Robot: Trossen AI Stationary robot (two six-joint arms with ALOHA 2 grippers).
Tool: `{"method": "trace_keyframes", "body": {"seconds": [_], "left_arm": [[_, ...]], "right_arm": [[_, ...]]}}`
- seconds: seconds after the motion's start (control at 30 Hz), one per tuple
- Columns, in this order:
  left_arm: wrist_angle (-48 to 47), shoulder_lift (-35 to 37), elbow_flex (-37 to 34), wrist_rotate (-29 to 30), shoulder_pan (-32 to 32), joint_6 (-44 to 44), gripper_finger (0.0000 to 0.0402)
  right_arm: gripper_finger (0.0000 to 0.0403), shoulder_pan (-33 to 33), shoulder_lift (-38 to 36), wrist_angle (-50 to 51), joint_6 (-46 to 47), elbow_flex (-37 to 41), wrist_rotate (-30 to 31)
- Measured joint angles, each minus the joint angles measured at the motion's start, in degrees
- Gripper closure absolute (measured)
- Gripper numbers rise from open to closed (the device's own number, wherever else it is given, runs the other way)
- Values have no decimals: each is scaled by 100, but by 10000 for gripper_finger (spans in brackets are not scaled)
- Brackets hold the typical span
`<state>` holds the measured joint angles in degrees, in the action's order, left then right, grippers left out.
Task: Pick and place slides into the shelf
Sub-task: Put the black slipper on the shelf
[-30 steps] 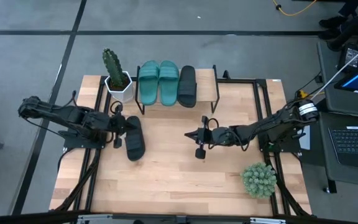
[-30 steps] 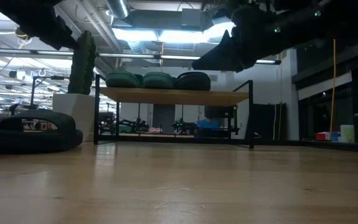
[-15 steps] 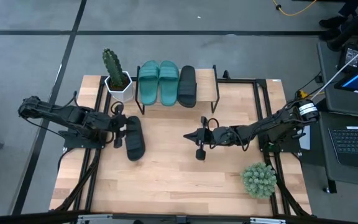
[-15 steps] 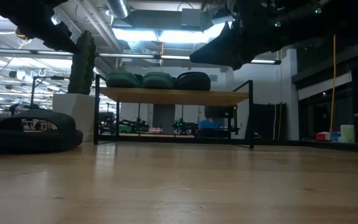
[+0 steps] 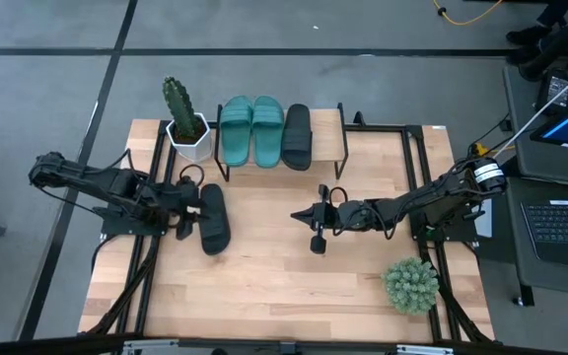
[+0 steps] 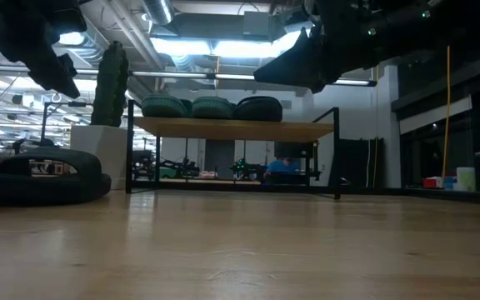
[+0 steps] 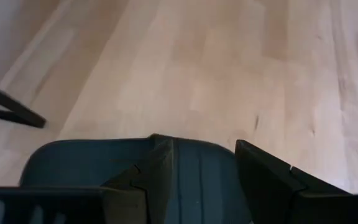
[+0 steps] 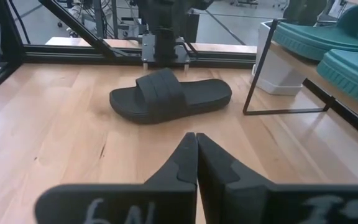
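Two teal slides [image 5: 236, 128] [image 5: 267, 126] and one black slide [image 5: 297, 136] lie side by side on top of the shelf [image 5: 329, 126] at the table's far edge. Another black slide [image 5: 213, 219] lies flat on its sole on the table's left part, and shows in the right wrist view [image 8: 169, 96]. My left gripper [image 5: 191, 211] hangs open just above that slide's left side; in the left wrist view [image 7: 201, 144] its fingers stand apart over the slide [image 7: 197, 180]. My right gripper [image 5: 300, 214] hovers shut over the table's middle, pointing left toward the slide.
A cactus in a white pot [image 5: 185, 126] stands left of the shelf, close to my left arm. A round green plant [image 5: 410, 284] sits at the near right. A laptop [image 5: 565, 222] stands beyond the right edge. Bare wood [image 5: 284, 296] lies in the near middle.
My left gripper has opened, rolled and tipped further down, and in the low view it has sunk a little toward the black slide on the table. That slide has stayed flat where it was.
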<state>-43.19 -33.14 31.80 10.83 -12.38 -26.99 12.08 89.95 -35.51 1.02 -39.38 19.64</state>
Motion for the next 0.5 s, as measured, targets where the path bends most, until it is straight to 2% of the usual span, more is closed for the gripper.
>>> {"method": "trace_keyframes", "body": {"seconds": [0.2,0.5], "left_arm": [[8,-242,2,403,73,-142,237],[-149,-1013,2,259,560,-266,237]], "right_arm": [[400,0,0,0,-37,0,1],[400,0,0,2,-22,0,-35]]}}
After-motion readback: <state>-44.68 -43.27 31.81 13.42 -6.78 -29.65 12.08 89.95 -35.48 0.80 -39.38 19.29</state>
